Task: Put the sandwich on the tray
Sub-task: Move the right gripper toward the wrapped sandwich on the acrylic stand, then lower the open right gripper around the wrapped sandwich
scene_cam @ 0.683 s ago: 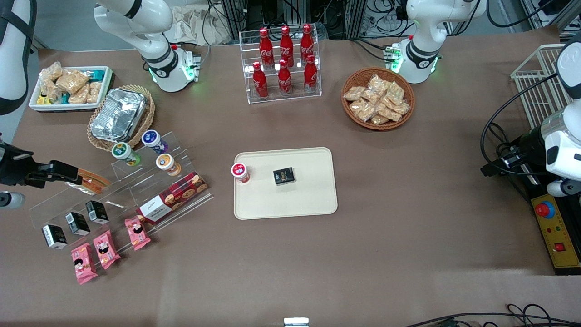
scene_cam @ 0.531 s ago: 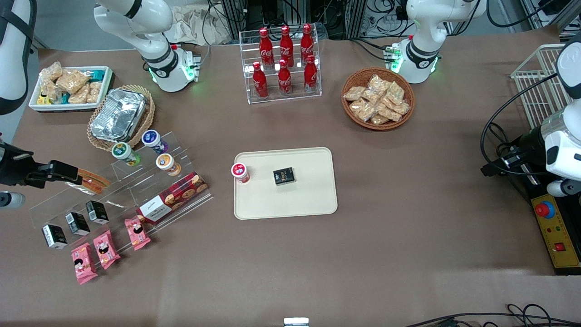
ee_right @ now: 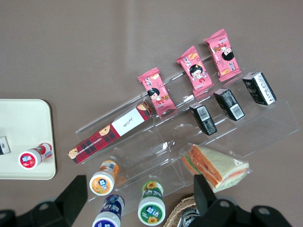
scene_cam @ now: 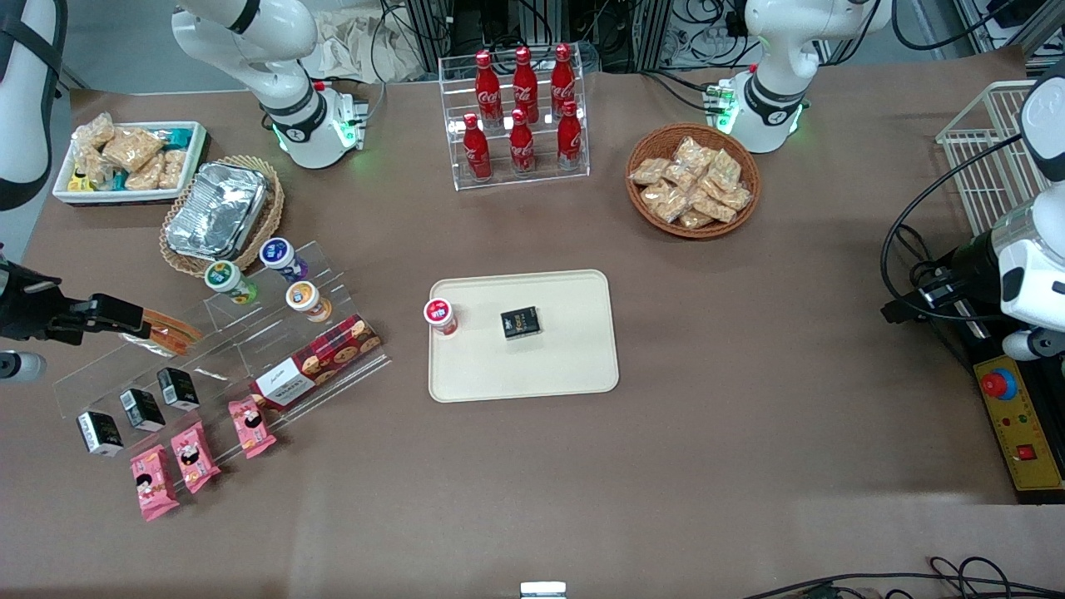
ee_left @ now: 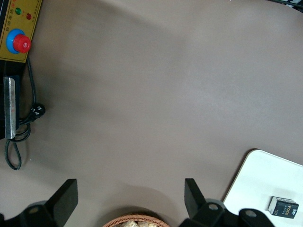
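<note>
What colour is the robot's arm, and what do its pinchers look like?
The working arm is glossy white with black joint bands and a green light glowing at its base. Its gripper, above the clear snack shelf, has flat black fingers shaped like wedges.

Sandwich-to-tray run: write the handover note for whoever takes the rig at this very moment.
Gripper: open, holding nothing, above the clear acrylic stepped display rack at the working arm's end of the table.
Triangular wrapped sandwich with orange and green filling: lies on the rack's upper step, not gripped.
Cream rectangular tray: mid-table; a red-capped cup stands at its edge, a small black box on it.
Done: nothing moved yet.
Left: descend, grip sandwich, carry it to the tray's bare area, release.
</note>
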